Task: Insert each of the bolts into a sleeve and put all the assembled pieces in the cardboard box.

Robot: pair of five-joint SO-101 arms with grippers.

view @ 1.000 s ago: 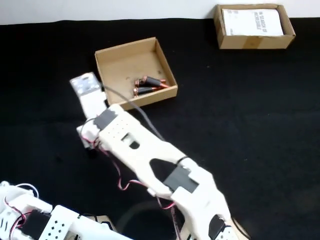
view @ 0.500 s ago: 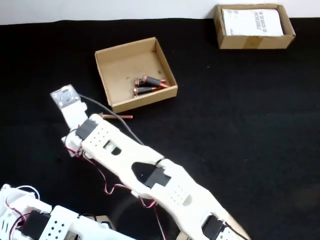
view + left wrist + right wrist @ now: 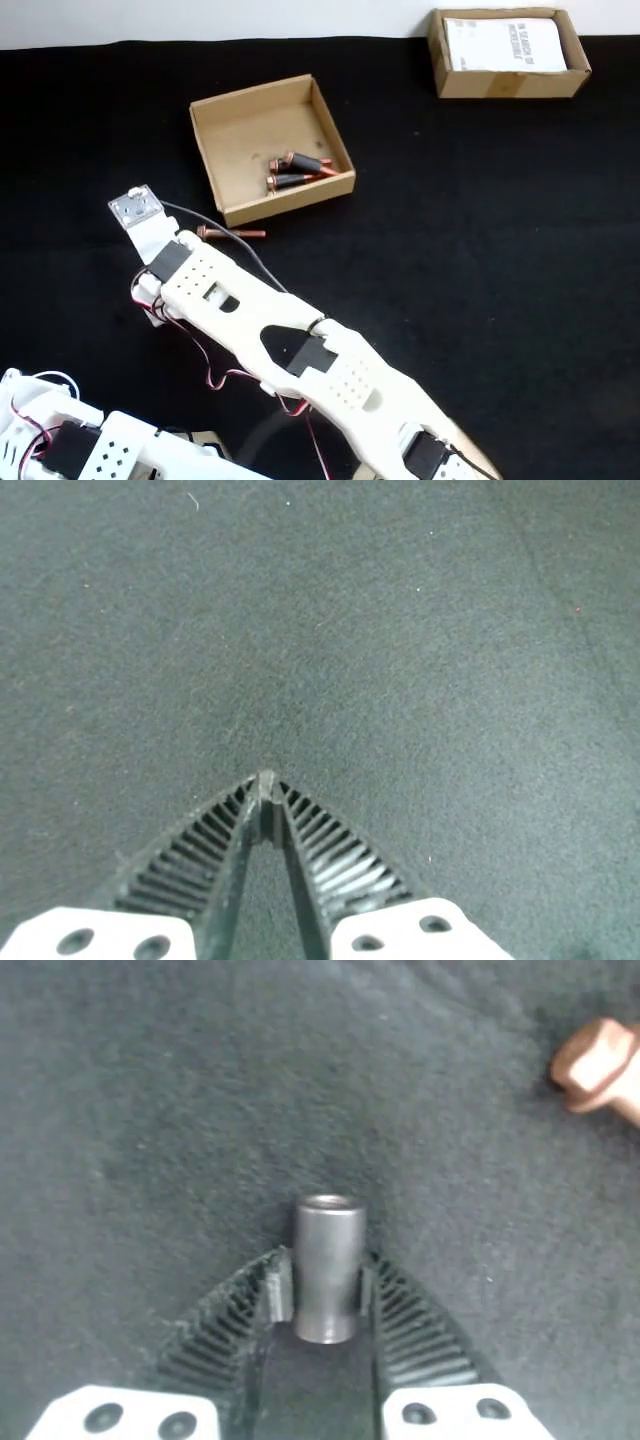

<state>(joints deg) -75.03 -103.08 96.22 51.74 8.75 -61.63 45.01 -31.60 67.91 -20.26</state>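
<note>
Right gripper (image 3: 317,1272) clamped on bare sleeve (image 3: 328,1260) | left gripper (image 3: 265,785) closed, empty | bolt (image 3: 232,232) loose on surface (image 3: 480,250), 6 o'clock of cardboard box (image 3: 206,160) | step judged: insertion pending; next needs bolt-to-bore alignment.

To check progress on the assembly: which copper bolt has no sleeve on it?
The bare bolt lying on the table just outside the cardboard box; the assembled pieces inside it have dark sleeves on.

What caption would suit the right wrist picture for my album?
Right pincer clamped on a dark sleeve, with a copper bolt lying nearby on the black table.
</note>
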